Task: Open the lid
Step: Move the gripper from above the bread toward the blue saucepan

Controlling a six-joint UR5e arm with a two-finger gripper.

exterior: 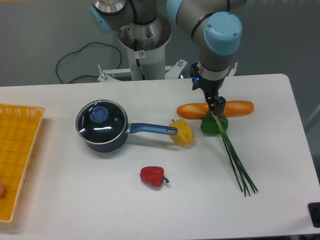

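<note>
The lid [102, 119], clear glass with a blue centre knob [100, 114], rests closed on a dark blue saucepan [106, 141] at the table's left centre. The pan's long blue handle [151, 129] points right. My gripper [217, 107] hangs well to the right of the pan, above an orange baguette [215, 109]. Its dark fingers point down and sit close together with nothing seen between them.
A yellow pepper [182, 132] touches the tip of the pan handle. A green pepper [214, 124] and green onion stalks [234, 155] lie below the gripper. A red pepper [152, 176] sits toward the front. An orange basket [17, 150] occupies the left edge.
</note>
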